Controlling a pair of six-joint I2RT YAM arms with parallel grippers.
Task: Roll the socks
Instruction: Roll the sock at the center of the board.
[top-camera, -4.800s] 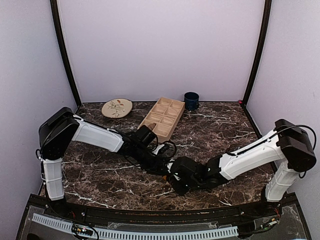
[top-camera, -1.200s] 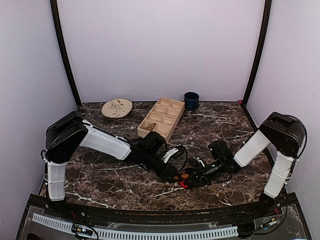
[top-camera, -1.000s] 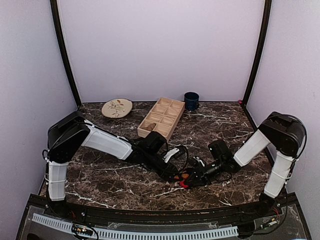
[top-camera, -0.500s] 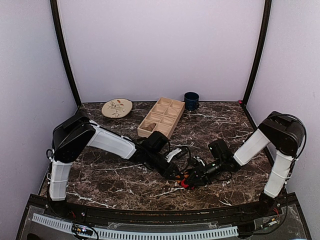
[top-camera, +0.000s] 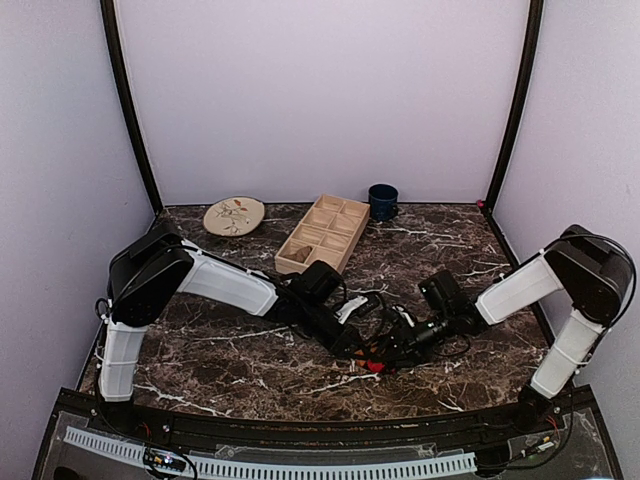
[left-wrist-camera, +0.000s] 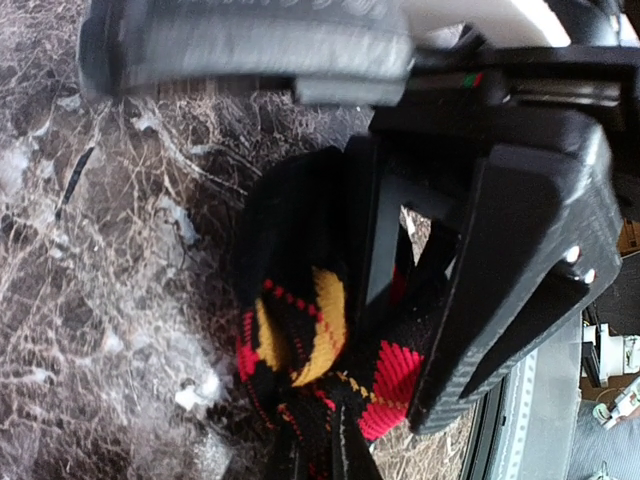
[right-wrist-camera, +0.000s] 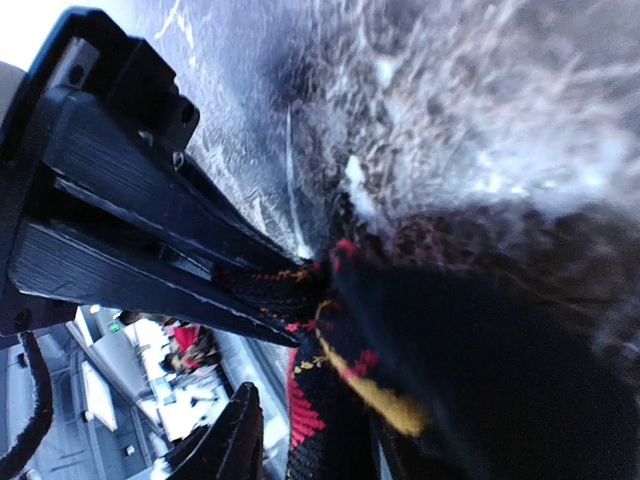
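One argyle sock (left-wrist-camera: 300, 345) lies bunched at near centre, clenched by the left gripper (left-wrist-camera: 405, 345). Whether the right gripper (top-camera: 395, 347), just right of it, grips it is unclear.

Both arms stretch low and inward, wrists almost meeting mid-table. The left gripper (top-camera: 360, 347) pinches the sock (left-wrist-camera: 300, 330) tight; the right gripper (top-camera: 388, 352) faces it, spread unclear.
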